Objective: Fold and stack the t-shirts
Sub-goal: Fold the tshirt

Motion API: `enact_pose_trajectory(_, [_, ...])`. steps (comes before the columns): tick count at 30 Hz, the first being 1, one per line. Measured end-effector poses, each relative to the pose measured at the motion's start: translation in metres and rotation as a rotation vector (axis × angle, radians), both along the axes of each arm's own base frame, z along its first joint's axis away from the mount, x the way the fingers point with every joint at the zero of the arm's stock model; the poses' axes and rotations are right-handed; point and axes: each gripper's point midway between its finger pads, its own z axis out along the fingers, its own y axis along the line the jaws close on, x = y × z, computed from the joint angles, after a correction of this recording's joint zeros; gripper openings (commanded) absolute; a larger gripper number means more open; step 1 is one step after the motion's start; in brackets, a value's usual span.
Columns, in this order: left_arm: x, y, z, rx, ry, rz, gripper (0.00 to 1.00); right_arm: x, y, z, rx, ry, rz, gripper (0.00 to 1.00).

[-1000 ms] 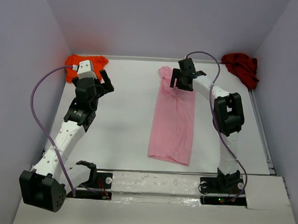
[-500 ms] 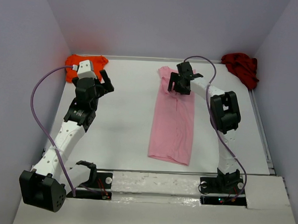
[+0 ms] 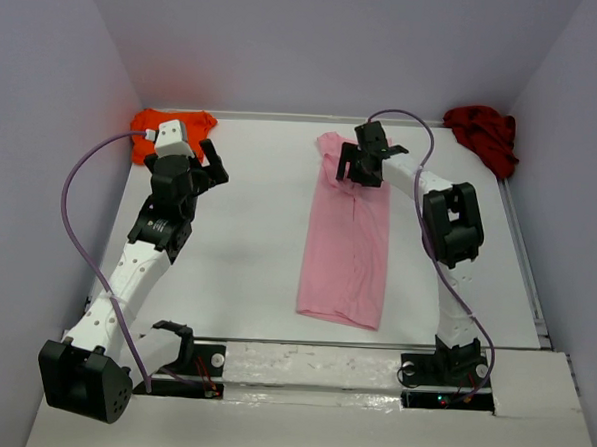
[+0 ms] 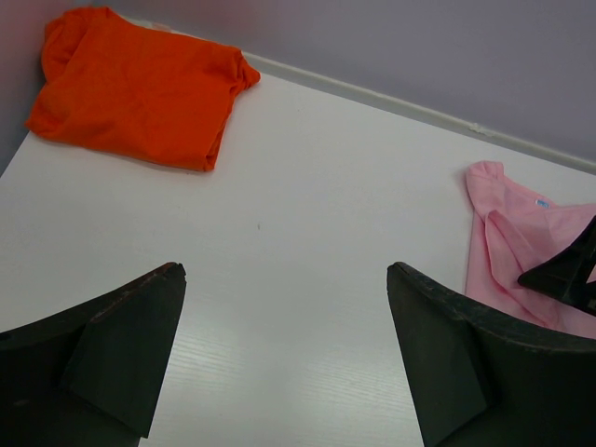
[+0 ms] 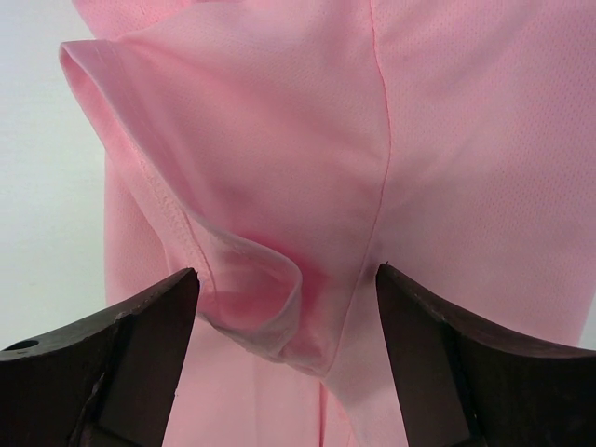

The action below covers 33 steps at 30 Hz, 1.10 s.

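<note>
Right gripper point(image 5: 287, 279): jaws wide apart, straddling a raised sleeve of the pink t-shirt point(image 5: 447, 140), gripping nothing.
Change: edged left, then settled.
Shirt: lengthwise, right of table point(image 3: 246, 261) centre.
Meaning: sleeve pinch likely next.

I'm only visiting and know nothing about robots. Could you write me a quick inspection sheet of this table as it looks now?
Surface: white table, bare between the shirts.
Job's things: pink t-shirt lying long in the middle; orange t-shirt folded, far left corner; dark red t-shirt crumpled, far right corner; none stacked.
Clutter: nothing seen.
Grippers: left gripper open over bare table; right gripper open, a raised pink fold between its jaws.
Cables: a purple cable loops off each arm.
Surroundings: lilac walls on three sides.
</note>
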Motion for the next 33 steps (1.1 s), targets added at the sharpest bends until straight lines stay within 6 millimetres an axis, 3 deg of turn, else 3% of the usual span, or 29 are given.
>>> enact_pose_trajectory(11, [0.000, 0.002, 0.000, -0.001, 0.000, 0.003, 0.99, 0.003, 0.002, 0.024, 0.018, -0.045, 0.011, 0.82])
enact_pose_trajectory(18, [0.000, 0.002, 0.000, -0.001, 0.000, 0.003, 0.99, 0.002, 0.010, 0.026, 0.050, -0.046, 0.042, 0.82])
enact_pose_trajectory(33, [0.000, 0.001, 0.000, -0.002, 0.000, 0.000, 0.99, 0.002, 0.031, 0.001, 0.129, -0.010, 0.110, 0.82])
